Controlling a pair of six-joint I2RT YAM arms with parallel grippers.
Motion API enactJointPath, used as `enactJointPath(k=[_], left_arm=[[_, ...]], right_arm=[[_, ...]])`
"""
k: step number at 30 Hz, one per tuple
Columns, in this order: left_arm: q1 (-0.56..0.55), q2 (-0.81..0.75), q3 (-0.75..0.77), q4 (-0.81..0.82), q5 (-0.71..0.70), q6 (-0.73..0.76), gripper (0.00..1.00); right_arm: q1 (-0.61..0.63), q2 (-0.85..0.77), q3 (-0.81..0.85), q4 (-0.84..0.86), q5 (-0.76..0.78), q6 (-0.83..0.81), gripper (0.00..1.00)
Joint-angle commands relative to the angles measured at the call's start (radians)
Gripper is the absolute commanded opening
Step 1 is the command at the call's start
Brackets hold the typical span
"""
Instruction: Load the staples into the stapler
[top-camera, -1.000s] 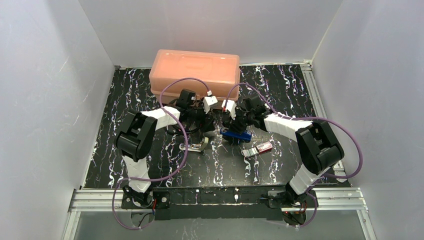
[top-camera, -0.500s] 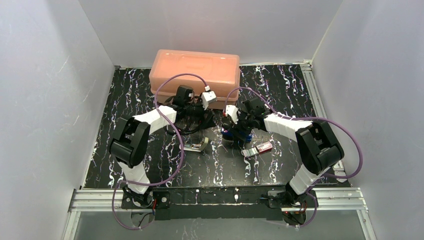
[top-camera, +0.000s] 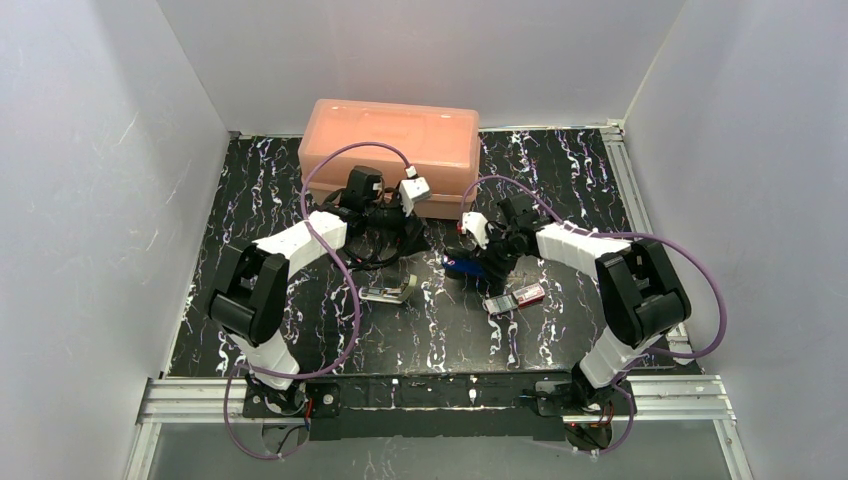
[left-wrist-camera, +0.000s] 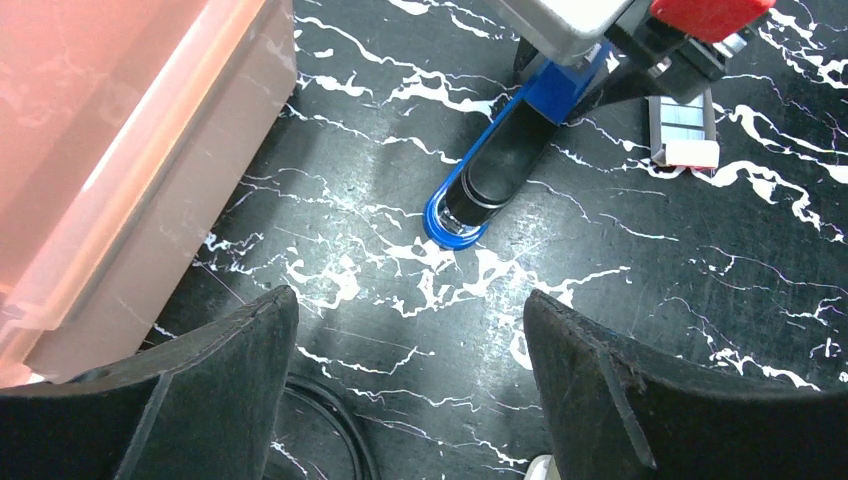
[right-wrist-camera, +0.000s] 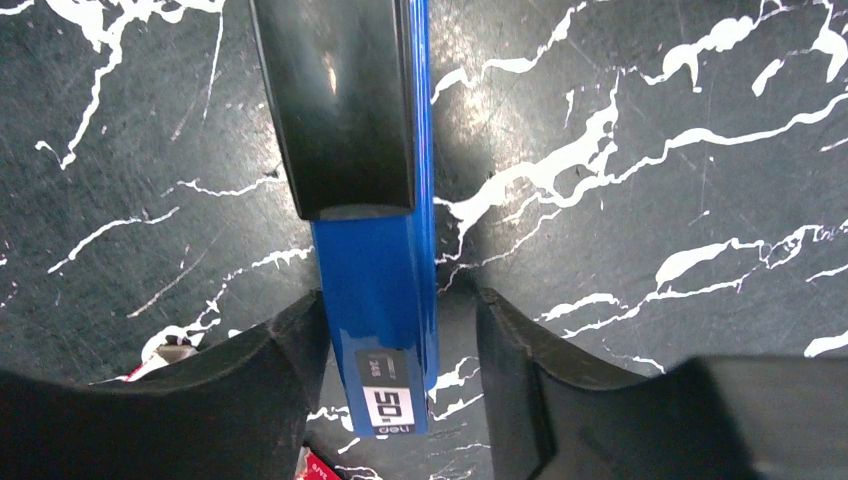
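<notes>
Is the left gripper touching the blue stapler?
Apart. The left wrist view shows bare table between the open left gripper and the blue stapler.

In the right wrist view the blue-and-black stapler (right-wrist-camera: 365, 200) runs off the top edge. The pink-red cardboard staple box (right-wrist-camera: 160, 358) is only a sliver behind one of the right fingers (right-wrist-camera: 200, 410). From above, the silvery metal stapler (top-camera: 390, 292) is too small to tell open from closed. The translucent orange plastic box (left-wrist-camera: 110, 150) is cut off by the left wrist view's edges.
</notes>
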Motion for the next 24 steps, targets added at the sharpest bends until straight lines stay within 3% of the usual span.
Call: enactJointPath(k=[1,7,10,15,24], left_arm=[[0.005,-0.042,0.014,-0.051,0.03,0.002,0.81],[0.005,-0.039,0.018,-0.056,0.047,-0.031,0.81],[0.005,-0.026,0.037,-0.075,0.06,-0.104,0.86],[0.005,0.004,0.096,-0.122,0.099,-0.217,0.91],[0.007,0.031,0.163,-0.128,0.155,-0.43,0.88]], right_arm=[[-0.013,-0.036,0.04,-0.032,-0.04,-0.02,0.49],[-0.012,-0.03,0.035,-0.015,-0.067,-0.015,0.21],[-0.012,-0.051,0.025,0.024,-0.071,-0.003,0.08],[-0.013,-0.113,-0.001,0.108,-0.077,0.004,0.04],[-0.013,-0.182,0.008,0.14,-0.098,0.003,0.02]])
